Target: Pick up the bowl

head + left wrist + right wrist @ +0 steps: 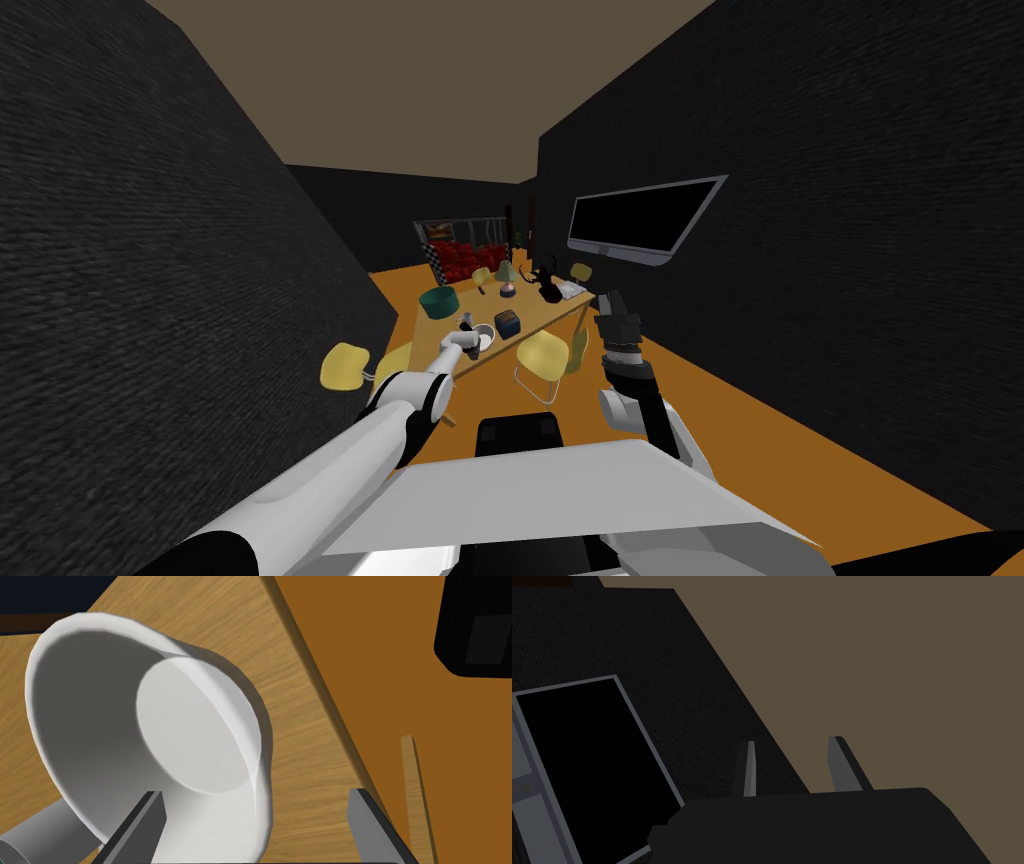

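- The left gripper (254,792) has its two fingers spread wide apart and holds nothing.
- One finger (145,816) lies against the white bowl (150,726); the other is over bare wood beside it, so the bowl's near wall falls between them.
- Whether either finger touches the bowl cannot be told.
- The bowl sits on a wooden table (300,741), near the table's edge, with orange floor (380,676) beyond.
- From the head view, a small dark box (508,322) stands just beside the bowl and a teal tub (438,300) sits farther along the table.
- Yellow chairs (345,365) stand around the table.
- The right gripper (794,743) is raised off to the side, fingers a narrow gap apart, empty.
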### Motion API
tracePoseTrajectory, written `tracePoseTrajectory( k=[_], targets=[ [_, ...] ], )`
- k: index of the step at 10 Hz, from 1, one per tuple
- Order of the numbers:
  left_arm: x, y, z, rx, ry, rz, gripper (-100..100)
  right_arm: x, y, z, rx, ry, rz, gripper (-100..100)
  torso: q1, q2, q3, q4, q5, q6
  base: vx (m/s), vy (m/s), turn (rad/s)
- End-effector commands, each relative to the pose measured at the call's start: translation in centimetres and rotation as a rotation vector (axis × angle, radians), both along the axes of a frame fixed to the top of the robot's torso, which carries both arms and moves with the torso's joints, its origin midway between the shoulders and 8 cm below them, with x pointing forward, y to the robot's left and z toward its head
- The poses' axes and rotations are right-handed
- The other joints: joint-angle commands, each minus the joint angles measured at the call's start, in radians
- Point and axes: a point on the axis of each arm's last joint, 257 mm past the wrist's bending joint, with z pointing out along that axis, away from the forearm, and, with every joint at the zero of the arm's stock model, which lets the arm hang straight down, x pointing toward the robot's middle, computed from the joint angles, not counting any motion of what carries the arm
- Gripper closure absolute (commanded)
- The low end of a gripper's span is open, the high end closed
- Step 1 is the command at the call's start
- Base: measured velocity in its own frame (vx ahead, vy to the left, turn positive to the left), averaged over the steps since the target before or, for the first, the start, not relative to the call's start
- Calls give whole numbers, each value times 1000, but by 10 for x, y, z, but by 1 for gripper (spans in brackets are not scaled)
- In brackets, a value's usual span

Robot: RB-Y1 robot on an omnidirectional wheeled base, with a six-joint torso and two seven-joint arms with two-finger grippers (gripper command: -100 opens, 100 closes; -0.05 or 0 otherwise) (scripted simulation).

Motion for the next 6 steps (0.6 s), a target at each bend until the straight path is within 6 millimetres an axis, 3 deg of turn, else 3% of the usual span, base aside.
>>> tracePoseTrajectory(
  k=[1,2,3,4,6],
  targets=[
    [0,0,-2,1,3,0,-100,0,0,0,0,0,0,0,0,0,0,0,0,0,16,9,0],
    [-1,0,-1,1,3,0,-100,0,0,0,0,0,0,0,1,2,1,0,0,0,0,0,0],
    [0,0,-1,1,2,0,0,0,0,0,0,0,0,0,1,3,2,1,0,0,0,0,0],
    [-9,8,-13,0,3,22,-100,0,0,0,0,0,0,0,0,4,2,1,0,0,32,7,-146],
    [-16,15,-22,0,3,40,-100,0,0,0,0,0,0,0,1,1,1,0,0,0,55,19,-128]
  ],
)
